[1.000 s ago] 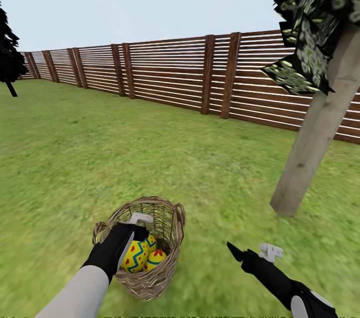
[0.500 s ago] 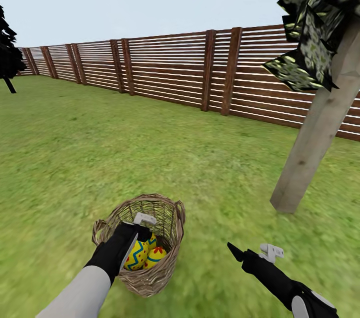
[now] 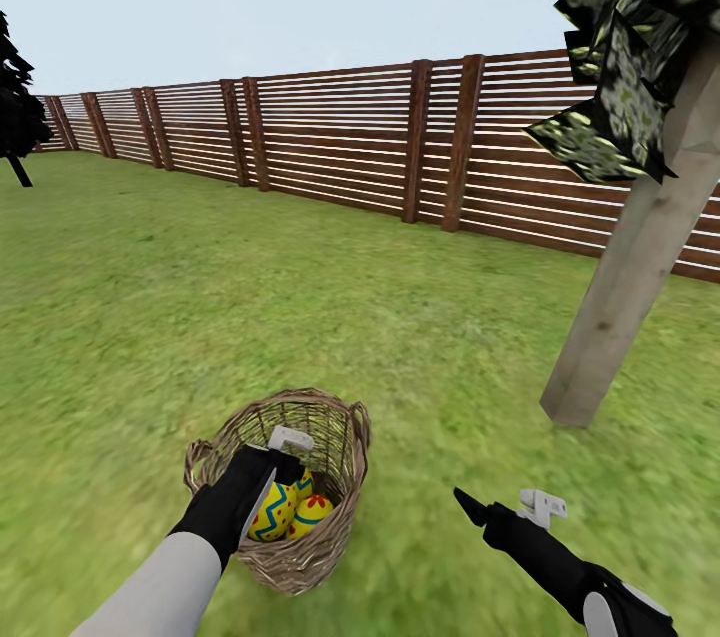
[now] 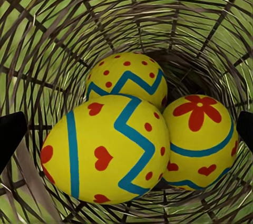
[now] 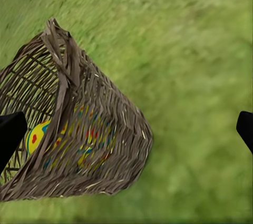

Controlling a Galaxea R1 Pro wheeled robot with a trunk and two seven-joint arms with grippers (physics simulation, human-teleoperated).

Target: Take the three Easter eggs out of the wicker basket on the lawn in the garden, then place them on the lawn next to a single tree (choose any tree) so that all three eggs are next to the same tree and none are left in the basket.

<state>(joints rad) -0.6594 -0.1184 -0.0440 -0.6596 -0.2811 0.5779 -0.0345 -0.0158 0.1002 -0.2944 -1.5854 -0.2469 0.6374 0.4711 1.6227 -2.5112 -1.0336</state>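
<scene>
The left gripper [image 3: 268, 487] has been pushed a little deeper into the wicker basket [image 3: 330, 547] at the lower left of the head view; less of the three Easter eggs [image 3: 285, 509] is seen past it than a second ago; the whole view has been tipped a little, so the fence [image 3: 350, 137] is seen slightly higher up.

Bright flat daylight, no cast shadows, blurry grass texture
</scene>
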